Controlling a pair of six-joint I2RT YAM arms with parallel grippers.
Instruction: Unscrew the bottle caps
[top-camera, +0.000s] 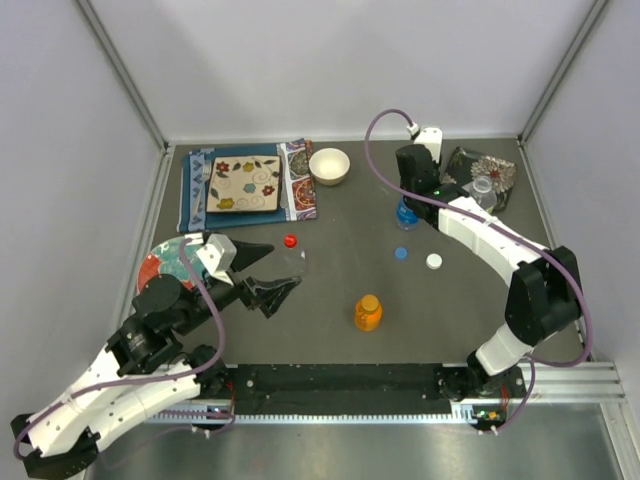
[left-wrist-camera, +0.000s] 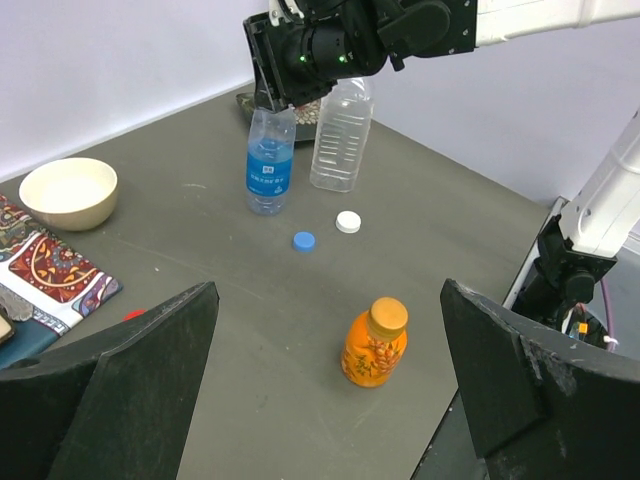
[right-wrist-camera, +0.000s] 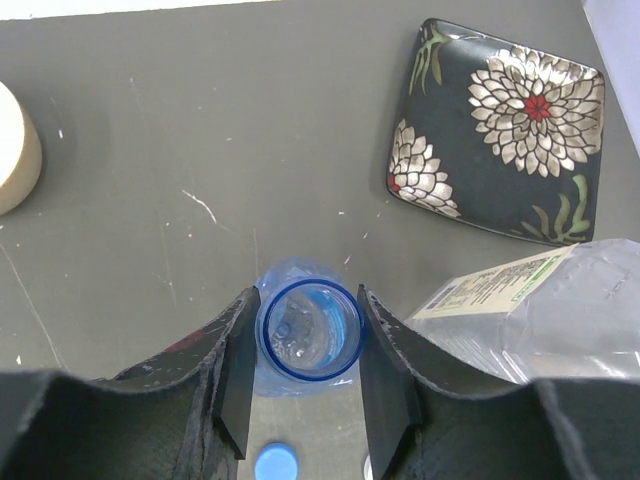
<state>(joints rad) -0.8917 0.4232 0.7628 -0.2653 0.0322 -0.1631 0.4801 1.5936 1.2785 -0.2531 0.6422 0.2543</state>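
The right gripper (right-wrist-camera: 308, 310) is opening around the open neck of the blue-tinted bottle (left-wrist-camera: 270, 170), whose blue cap (top-camera: 401, 252) lies loose nearby. A skewed release may tip this light bottle against the wide clear bottle (left-wrist-camera: 342, 135) just beside it. The left gripper (left-wrist-camera: 328, 295) hangs wide open and empty, so the orange bottle (top-camera: 368, 313), cap on, stands unheld and may spin or topple under a one-handed twist.

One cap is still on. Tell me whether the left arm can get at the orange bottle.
Probably yes. The left hand is open, and the orange bottle stands alone ahead of it with bare table between. The right hand is away at the blue bottle.
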